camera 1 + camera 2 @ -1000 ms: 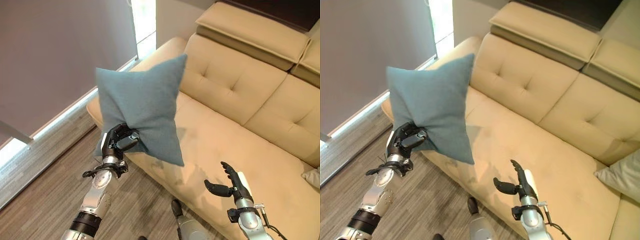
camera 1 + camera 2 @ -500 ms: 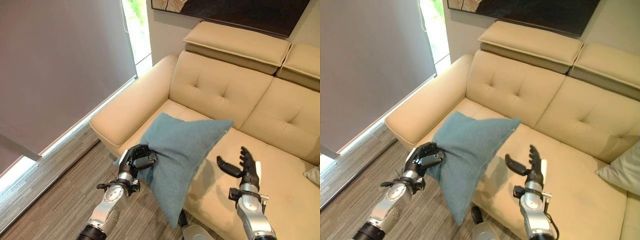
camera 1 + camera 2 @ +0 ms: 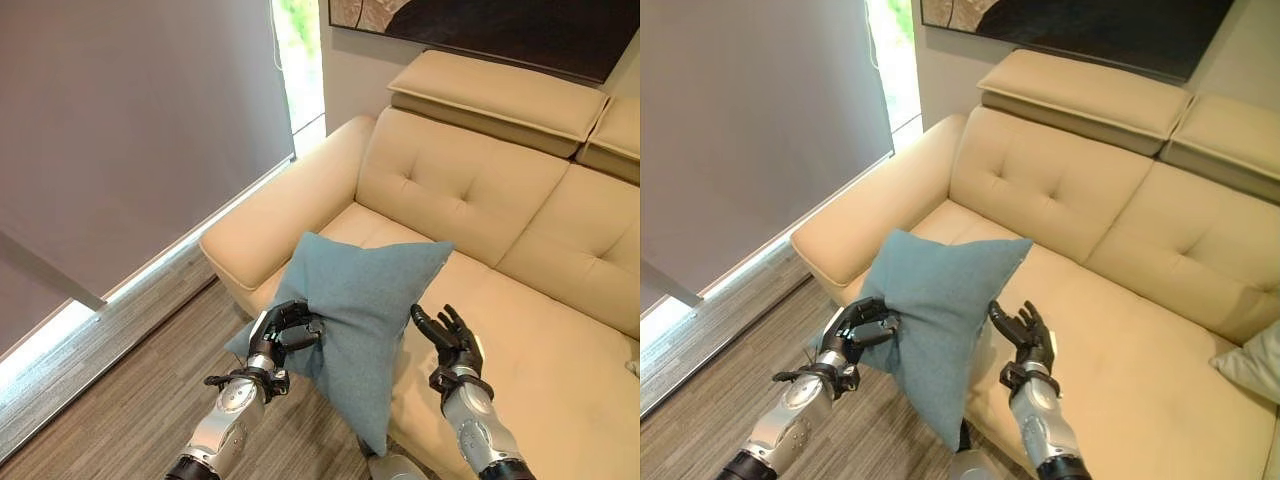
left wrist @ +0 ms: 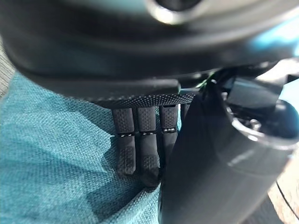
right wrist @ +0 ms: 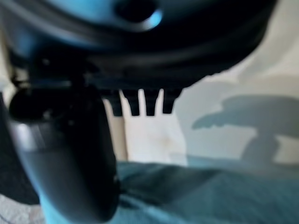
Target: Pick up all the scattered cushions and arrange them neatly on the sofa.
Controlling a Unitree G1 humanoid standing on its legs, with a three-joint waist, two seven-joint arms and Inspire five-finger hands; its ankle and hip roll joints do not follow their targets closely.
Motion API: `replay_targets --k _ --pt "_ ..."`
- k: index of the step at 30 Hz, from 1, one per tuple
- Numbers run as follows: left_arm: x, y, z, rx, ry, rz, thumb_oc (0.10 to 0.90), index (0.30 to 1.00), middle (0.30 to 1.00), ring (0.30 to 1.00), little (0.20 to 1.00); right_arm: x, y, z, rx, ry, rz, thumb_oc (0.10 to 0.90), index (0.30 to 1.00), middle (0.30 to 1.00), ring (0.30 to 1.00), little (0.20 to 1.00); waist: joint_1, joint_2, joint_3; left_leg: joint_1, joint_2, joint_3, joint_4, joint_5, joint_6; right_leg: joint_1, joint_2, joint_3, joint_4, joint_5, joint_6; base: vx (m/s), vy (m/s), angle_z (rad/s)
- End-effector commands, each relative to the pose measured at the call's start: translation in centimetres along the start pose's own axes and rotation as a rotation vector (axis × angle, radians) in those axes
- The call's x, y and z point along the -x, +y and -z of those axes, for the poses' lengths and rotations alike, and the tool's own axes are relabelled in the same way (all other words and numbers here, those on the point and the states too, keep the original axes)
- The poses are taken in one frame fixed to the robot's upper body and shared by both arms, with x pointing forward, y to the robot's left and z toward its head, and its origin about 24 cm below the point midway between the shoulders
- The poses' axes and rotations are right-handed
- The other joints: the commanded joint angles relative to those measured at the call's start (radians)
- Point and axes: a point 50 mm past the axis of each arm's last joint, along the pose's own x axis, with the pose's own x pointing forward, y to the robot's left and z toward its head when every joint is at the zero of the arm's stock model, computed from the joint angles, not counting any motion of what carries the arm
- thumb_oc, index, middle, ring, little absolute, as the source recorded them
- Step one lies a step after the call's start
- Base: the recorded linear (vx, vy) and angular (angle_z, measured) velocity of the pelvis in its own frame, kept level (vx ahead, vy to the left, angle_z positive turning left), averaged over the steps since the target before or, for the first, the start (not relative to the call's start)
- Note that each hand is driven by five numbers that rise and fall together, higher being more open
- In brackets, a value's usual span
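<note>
A teal cushion (image 3: 365, 310) is held over the front edge of a beige sofa (image 3: 470, 190), above the seat at the sofa's left end, just inside the armrest (image 3: 285, 205). The cushion is tilted, with one corner pointing toward the backrest at about 1 o'clock and another corner hanging down past the seat edge at about 6 o'clock, over the wooden floor (image 3: 120, 400).

The left hand (image 3: 285, 325) is closed on a fold of the cushion's face, near the corner at about 9 o'clock; in the left wrist view its fingers (image 4: 140, 149) are seen curled into the teal fabric, which is bunched beneath them. The right hand (image 3: 1025, 335) is held at the cushion's edge at about 3 o'clock, with fingers spread and relaxed and nothing gripped. In the right wrist view its fingers (image 5: 140, 105) are seen straight, with the cushion below them and the sofa seat beyond; whether the cushion is touched by this hand cannot be told.

A pale grey cushion (image 3: 1250, 365) is seen at the far right end of the sofa at about 3 o'clock, well apart from the teal one. A grey roller blind (image 3: 130, 130) is seen at 10 o'clock, and a dark picture (image 3: 500, 30) is hung on the wall above the backrest at 12 o'clock.
</note>
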Motion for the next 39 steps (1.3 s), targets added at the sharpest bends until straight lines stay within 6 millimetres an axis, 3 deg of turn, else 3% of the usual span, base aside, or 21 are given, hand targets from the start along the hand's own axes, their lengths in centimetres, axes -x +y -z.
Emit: replay_targets --k 1,6,9,14,23,34,35,36,37,39 --pt "-1.3 -3.5 -7.6 0.037 -0.363 0.246 0.4 0.3 0.3 0.3 0.3 -1.1 3.3 -3.1 -0.075 -0.153 -0.137 0.8 0.9 0.9 0.9 0.9 0.015 -0.082 -0.149 -0.003 -0.003 -0.05 0.011 -0.075 0.0 0.118 -0.041 -0.023 0.046 -0.173 0.083 0.0 0.001 0.1" --pt "-1.0 -3.3 -6.9 -0.003 -0.335 0.27 0.4 0.3 0.3 0.3 0.3 -0.4 4.7 -5.4 -0.075 -0.247 -0.273 0.8 0.9 0.9 0.9 0.9 0.029 -0.087 -0.143 -0.011 -0.003 -0.065 0.006 -0.066 -0.002 0.119 -0.042 -0.034 0.045 -0.174 0.083 0.0 0.013 0.11" --pt "-0.9 -2.9 -6.6 -0.053 -0.316 0.279 0.4 0.3 0.3 0.3 0.3 0.2 4.5 -6.2 -0.014 -0.276 -0.348 0.8 0.9 0.9 0.9 0.9 0.031 -0.095 -0.141 -0.017 -0.001 -0.072 0.002 -0.062 -0.004 0.118 -0.043 -0.044 0.045 -0.176 0.083 0.0 0.012 0.11" --pt "-0.9 -2.5 -6.5 -0.097 -0.294 0.296 0.4 0.3 0.3 0.3 0.3 0.4 4.3 -5.6 0.062 -0.225 -0.413 0.8 0.9 0.9 0.9 0.9 0.039 -0.112 -0.137 -0.03 0.002 -0.081 0.002 -0.058 -0.007 0.112 -0.043 -0.055 0.044 -0.172 0.084 -0.02 -0.008 0.08" --pt "-0.8 -2.5 -6.2 -0.122 -0.269 0.354 0.4 0.3 0.3 0.3 0.3 0.3 6.3 -5.7 0.117 -0.185 -0.56 0.8 0.9 0.9 0.9 0.9 0.061 -0.12 -0.131 -0.035 0.001 -0.091 0.002 -0.057 -0.008 0.113 -0.044 -0.063 0.037 -0.168 0.082 0.0 0.0 0.0" --pt "-0.2 -5.0 -6.9 -0.123 -0.28 0.521 0.4 0.3 0.3 0.3 0.3 -1.1 8.2 -2.8 -0.007 0.003 -0.557 0.8 0.9 0.9 0.9 0.9 0.09 -0.117 -0.13 -0.035 -0.002 -0.112 0.002 -0.057 -0.009 0.128 -0.047 -0.078 0.031 -0.172 0.078 -0.01 -0.006 0.03" --pt "0.1 -5.6 -6.8 -0.11 -0.279 0.566 0.4 0.3 0.3 0.3 0.3 -1.2 8.7 -1.9 -0.032 0.047 -0.563 0.591 0.587 0.587 0.587 0.587 0.097 -0.117 -0.131 -0.035 -0.003 -0.116 0.002 -0.056 -0.009 0.131 -0.046 -0.081 0.031 -0.172 0.078 0.0 0.0 0.0" --pt "0.2 -5.8 -6.7 -0.102 -0.275 0.581 0.4 0.3 0.3 0.3 0.3 -1.1 8.8 -1.5 -0.038 0.067 -0.565 0.445 0.368 0.368 0.368 0.368 0.099 -0.117 -0.132 -0.035 -0.002 -0.118 0.002 -0.056 -0.009 0.132 -0.045 -0.082 0.031 -0.173 0.077 -0.01 -0.018 0.04" --pt "0.2 -5.8 -6.7 -0.102 -0.275 0.581 0.4 0.3 0.3 0.3 0.3 -1.1 8.8 -1.5 -0.039 0.067 -0.565 0.4 0.3 0.3 0.3 0.3 0.099 -0.117 -0.132 -0.035 -0.002 -0.118 0.002 -0.056 -0.009 0.133 -0.045 -0.082 0.031 -0.173 0.077 -0.01 -0.014 0.09" --pt "0.5 -6.6 -6.7 -0.096 -0.279 0.625 0.4 0.3 0.3 0.3 0.3 -0.7 9.5 -0.4 -0.044 0.109 -0.595 0.4 0.3 0.3 0.3 0.3 0.103 -0.118 -0.134 -0.035 -0.002 -0.123 0.002 -0.055 -0.009 0.136 -0.045 -0.084 0.03 -0.175 0.075 -0.02 -0.025 0.14"
